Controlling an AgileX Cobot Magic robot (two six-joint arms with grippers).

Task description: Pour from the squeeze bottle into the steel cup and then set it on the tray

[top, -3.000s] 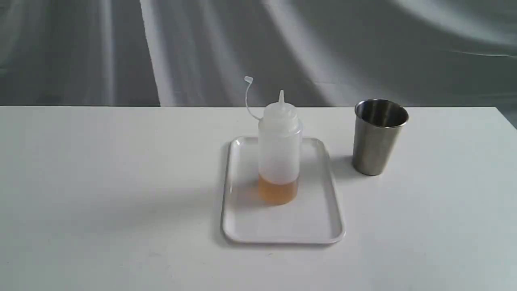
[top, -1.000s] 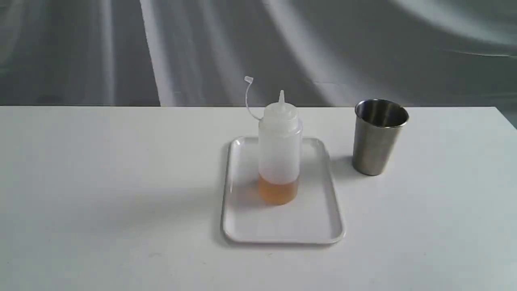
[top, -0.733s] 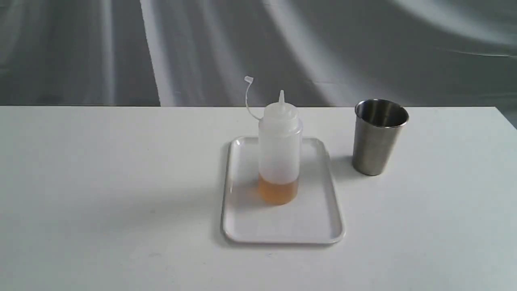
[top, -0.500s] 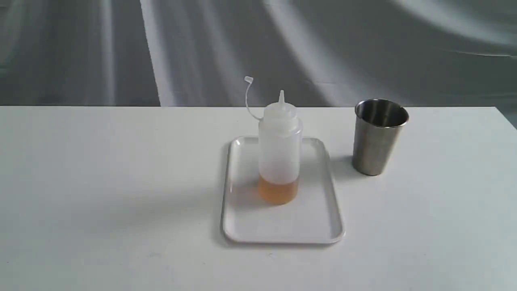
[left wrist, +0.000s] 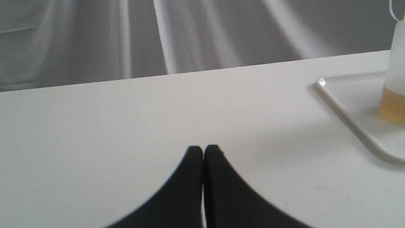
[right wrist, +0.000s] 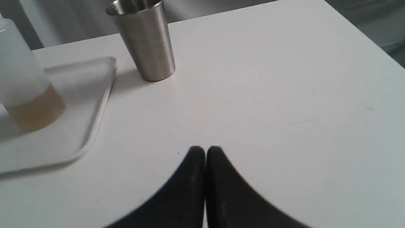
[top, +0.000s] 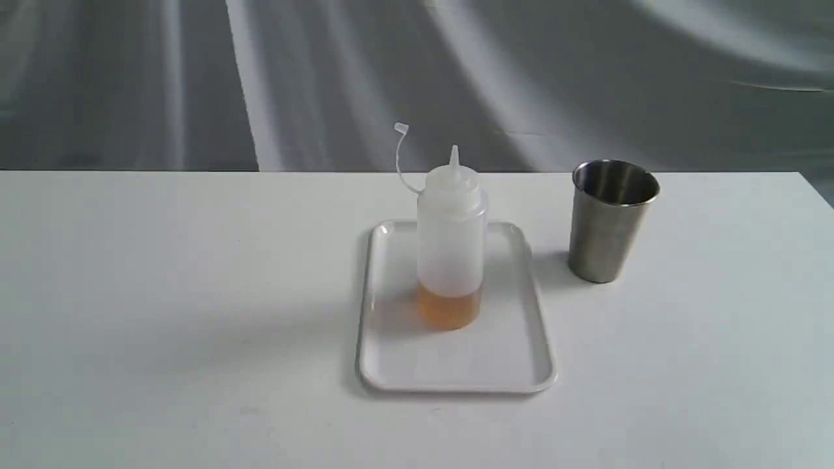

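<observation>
The squeeze bottle stands upright on the white tray, with a little amber liquid at its bottom and its cap strap sticking up. The steel cup stands on the table to the right of the tray. Neither arm shows in the exterior view. My left gripper is shut and holds nothing, over bare table well away from the tray and bottle. My right gripper is also shut and holds nothing, nearer than the cup, tray and bottle.
The white table ends at a far edge before a grey draped backdrop. Its right corner shows in the right wrist view.
</observation>
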